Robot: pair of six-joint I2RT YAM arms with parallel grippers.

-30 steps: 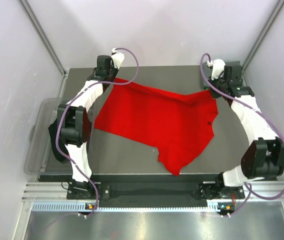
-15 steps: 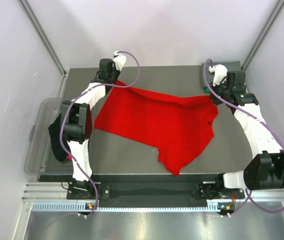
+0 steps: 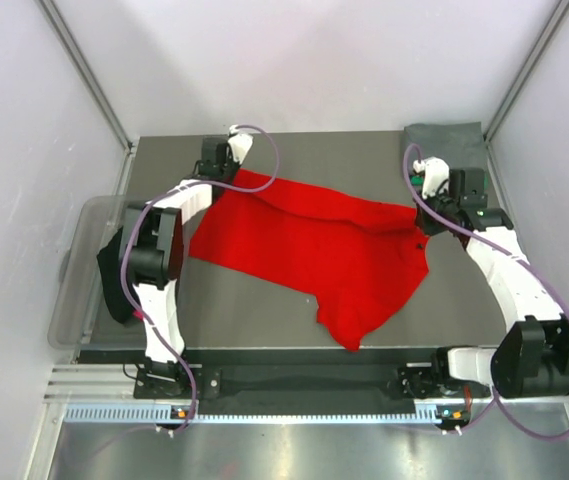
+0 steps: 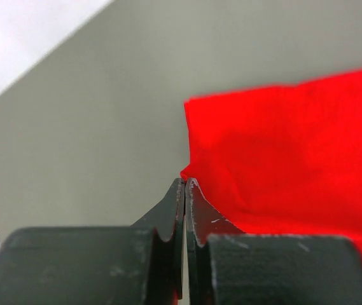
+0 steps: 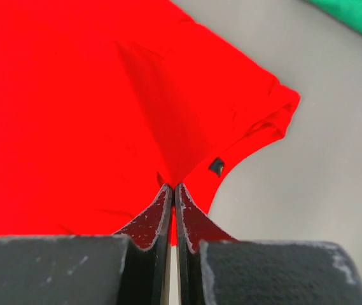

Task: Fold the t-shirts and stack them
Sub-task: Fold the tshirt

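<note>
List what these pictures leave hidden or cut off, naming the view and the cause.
Green cloth, right wrist view: cut off by the top edge, so its shape is unknown.
Dark cloth at the tub, top view: partly covered by the left arm.
Grey cloth, far right corner, top view: too small to tell if folded.

Spread t-shirt on table, centre to near. Left gripper at its far-left corner, right gripper at its far-right edge. Folded t-shirt on table's far-right corner. Tub left of table.
</note>
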